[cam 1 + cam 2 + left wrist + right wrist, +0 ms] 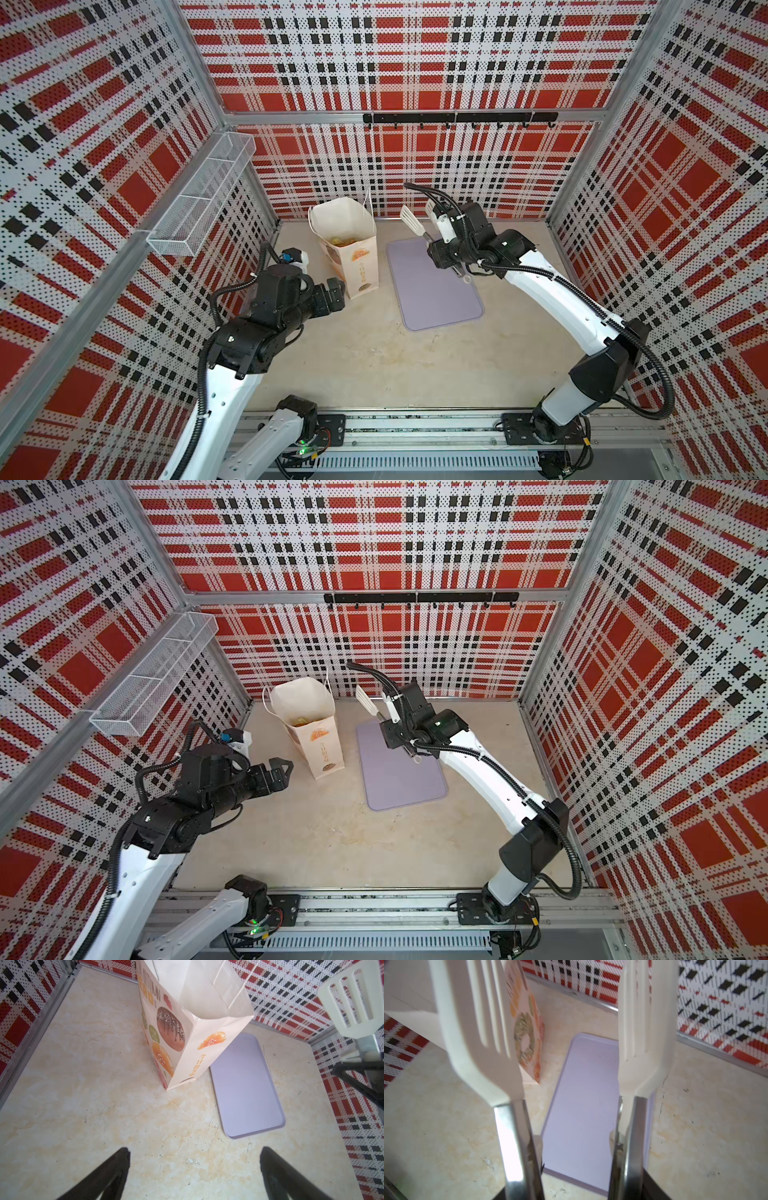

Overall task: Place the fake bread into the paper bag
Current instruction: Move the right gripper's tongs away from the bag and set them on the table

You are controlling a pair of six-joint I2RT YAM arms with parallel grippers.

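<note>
The paper bag stands upright and open at the back of the table. Golden fake bread shows inside it. My left gripper is open and empty, just left of the bag's base. My right gripper is shut on metal tongs with white slotted heads. The tongs hover over the far end of the tray, right of the bag's mouth. Their heads stand apart with nothing between them.
A flat lilac tray lies bare to the right of the bag. A white wire-mesh basket hangs on the left wall. A black hook rail runs along the back wall.
</note>
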